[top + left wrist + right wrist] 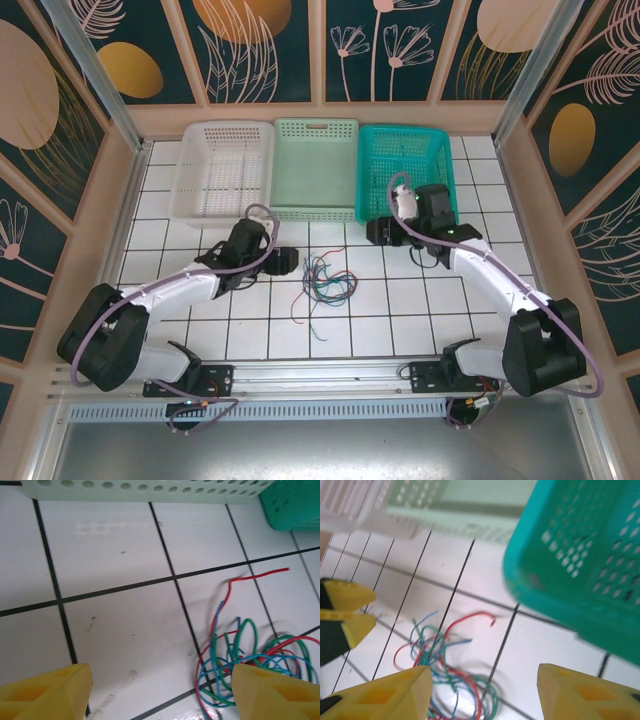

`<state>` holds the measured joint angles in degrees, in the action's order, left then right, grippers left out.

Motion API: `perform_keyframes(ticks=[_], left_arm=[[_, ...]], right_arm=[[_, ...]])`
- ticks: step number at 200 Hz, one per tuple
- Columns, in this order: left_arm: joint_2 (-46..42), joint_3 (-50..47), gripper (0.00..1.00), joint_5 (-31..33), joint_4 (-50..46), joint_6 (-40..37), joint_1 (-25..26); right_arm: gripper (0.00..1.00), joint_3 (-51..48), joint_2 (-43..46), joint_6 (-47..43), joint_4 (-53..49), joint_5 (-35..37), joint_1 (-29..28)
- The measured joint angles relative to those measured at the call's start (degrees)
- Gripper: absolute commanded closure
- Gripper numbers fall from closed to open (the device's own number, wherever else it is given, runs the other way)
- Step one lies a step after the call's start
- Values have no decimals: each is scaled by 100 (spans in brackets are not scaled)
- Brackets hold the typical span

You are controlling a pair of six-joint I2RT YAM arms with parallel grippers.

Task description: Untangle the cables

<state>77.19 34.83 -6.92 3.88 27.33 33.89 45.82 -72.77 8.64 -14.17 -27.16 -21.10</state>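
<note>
Cables [328, 278]: one loose tangle on the tiles at six o'clock of the pale green basket [315, 165]. Red, blue and green strands; exact count unclear. I judge them light, floppy and snag-prone, best pinched at the free red end [270, 571]. Left gripper [285, 262], at nine o'clock: wide, empty. Right gripper [380, 232], at two o'clock: parted, empty. Baskets: three.

We can read no words, numbers, brands or labels anywhere. The white basket [230, 125], the pale green basket [315, 125] and the teal basket [405, 131] have plain perforated walls. The table [400, 310] bears dark grid lines and the wall panels [260, 45] painted leaves and flowers.
</note>
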Motion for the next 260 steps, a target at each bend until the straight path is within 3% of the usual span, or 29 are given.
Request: perform_keyframes(ticks=[68,96,120,172,211,260], left_arm=[[243,138,26,-212,400,26,304],[286,173,19,-160,400,2,304],[286,334,1,-76,358,-55,304],[177,299,1,184,538,-42,304],[17,234,1,291,669,-2,304],[20,223,1,201,868,0,304]], right_arm=[[50,-592,-463,116,26,-236,-848],[55,-592,-894,111,55,-133,-942],[58,-592,-1154,136,114,-22,-1021],[87,-592,-1300,273,295,188,-1178],[100,-595,-1082,398,365,461,-1255],[100,-533,138,415,328,1196,-1392]])
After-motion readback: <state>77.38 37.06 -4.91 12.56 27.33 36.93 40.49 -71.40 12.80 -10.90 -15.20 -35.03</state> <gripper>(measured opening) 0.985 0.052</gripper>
